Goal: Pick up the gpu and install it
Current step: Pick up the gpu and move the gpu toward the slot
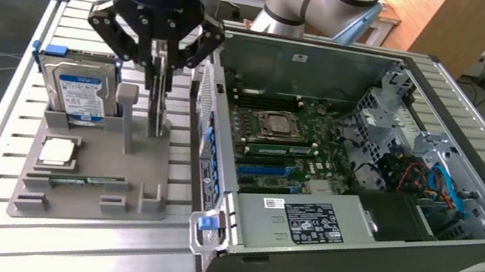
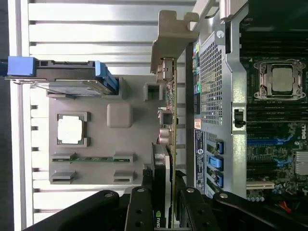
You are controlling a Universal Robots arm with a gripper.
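Exterior view: gripper clamped on the gpu, upper left of centre.
Far left, hard drive stands in grey tray; processor chip and RAM stick lie lower left. Jaws partway closed, pinching the card's top edge. Card hangs upright, edge-on, just beside the open computer case at right.

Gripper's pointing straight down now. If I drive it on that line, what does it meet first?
The grey holder right below the gpu; the gpu itself is already gripped between the fingers.
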